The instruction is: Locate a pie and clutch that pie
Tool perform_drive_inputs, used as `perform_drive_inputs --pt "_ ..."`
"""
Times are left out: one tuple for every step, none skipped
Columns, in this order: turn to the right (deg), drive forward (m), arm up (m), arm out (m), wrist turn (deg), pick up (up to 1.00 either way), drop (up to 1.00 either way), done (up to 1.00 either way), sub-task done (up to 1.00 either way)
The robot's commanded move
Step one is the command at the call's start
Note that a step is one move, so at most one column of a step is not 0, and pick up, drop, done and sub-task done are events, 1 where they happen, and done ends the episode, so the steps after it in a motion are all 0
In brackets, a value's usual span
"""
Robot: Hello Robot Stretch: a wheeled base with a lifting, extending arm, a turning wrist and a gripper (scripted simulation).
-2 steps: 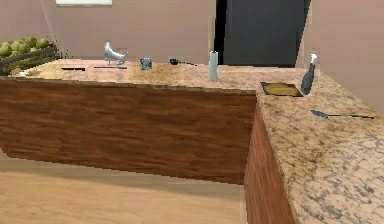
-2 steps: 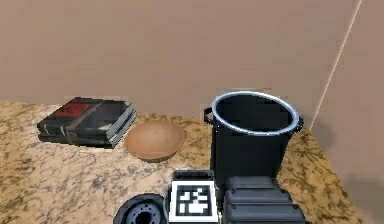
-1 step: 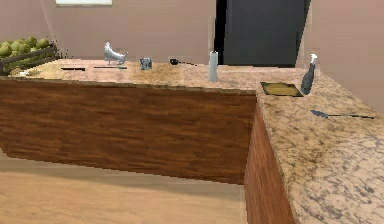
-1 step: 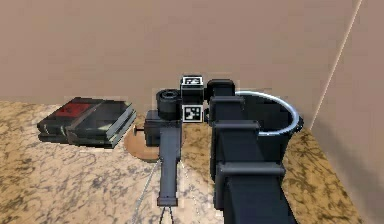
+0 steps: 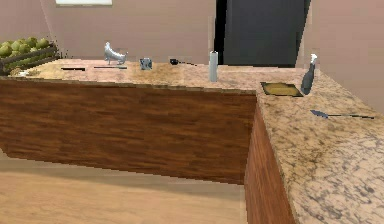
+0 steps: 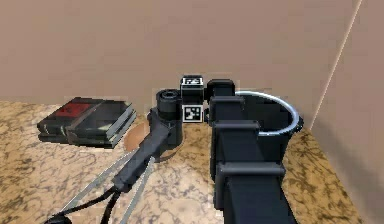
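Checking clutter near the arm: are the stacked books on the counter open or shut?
Shut. The books lie flat in a stack on the speckled countertop, the dark red top cover facing up and no pages spread.

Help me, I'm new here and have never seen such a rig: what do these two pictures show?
This is a wheeled robot with one reaching arm. The forward view looks ahead from the robot at an L-shaped stone counter bearing a basket of green apples, a tall grey bottle, a dark bottle, a flat tray and a spoon-like utensil. The arm side view looks out sideways: the dark bar is the arm, ending in jaws with two thin fingers, seen against the countertop. Toward that picture's left lie stacked books; behind the arm stands a round dark pot. Whether the jaws hold anything cannot be told.
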Motion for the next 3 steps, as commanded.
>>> perform_drive_inputs --pt "0.0 0.00 0.00 0.00 45.0 0.00 0.00 0.00 0.00" --pt "0.0 0.00 0.00 0.00 45.0 0.00 0.00 0.00 0.00" --pt "0.0 0.00 0.00 0.00 15.0 0.00 0.00 0.00 0.00"
